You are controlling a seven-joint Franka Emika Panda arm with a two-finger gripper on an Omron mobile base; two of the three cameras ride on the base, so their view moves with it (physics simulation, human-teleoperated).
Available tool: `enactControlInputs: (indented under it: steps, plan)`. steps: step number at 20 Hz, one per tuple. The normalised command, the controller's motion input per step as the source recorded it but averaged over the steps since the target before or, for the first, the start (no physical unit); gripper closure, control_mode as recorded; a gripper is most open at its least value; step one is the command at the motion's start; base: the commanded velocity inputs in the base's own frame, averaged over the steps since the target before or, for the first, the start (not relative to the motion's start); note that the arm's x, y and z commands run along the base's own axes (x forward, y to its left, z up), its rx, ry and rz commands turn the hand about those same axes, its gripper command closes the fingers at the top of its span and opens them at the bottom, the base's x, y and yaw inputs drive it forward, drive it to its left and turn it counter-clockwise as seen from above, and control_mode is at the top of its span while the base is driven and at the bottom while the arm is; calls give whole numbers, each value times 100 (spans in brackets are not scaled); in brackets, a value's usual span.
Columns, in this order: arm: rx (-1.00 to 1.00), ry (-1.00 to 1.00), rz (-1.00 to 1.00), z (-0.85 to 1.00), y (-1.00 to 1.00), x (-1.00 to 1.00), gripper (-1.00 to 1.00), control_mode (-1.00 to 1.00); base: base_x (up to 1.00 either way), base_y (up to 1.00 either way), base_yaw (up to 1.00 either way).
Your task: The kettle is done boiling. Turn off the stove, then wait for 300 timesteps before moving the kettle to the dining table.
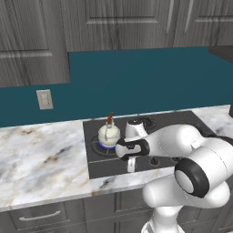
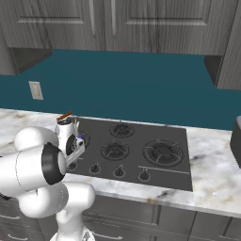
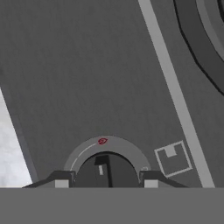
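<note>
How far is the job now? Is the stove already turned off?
Not yet. A blue flame still shows under the kettle on the stove. In hand: the tool is down at a knob, one fingertip on each side of it, apparently gripping it. Left to do: turn the knob until the flame goes out, wait, then carry the kettle to the dining table.

Both base views look forward and down from behind the arm, left and right, sharing the stove [image 1: 141, 141] [image 2: 136, 150]. Hand view: close above the stove surface [image 3: 100, 87].
</note>
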Motion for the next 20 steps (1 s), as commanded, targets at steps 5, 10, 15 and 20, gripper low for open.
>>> enactControlInputs:
  steps: [5, 10, 15, 20]
  plan:
    - [0, 0, -13, 0, 0, 0, 100, -100, 0, 0, 0]
    - [0, 0, -17, 0, 0, 0, 100, -100, 0, 0, 0]
    - [0, 1, -19, 0, 0, 0, 100, -100, 0, 0, 0]
    - [0, 1, -19, 0, 0, 0, 100, -100, 0, 0, 0]
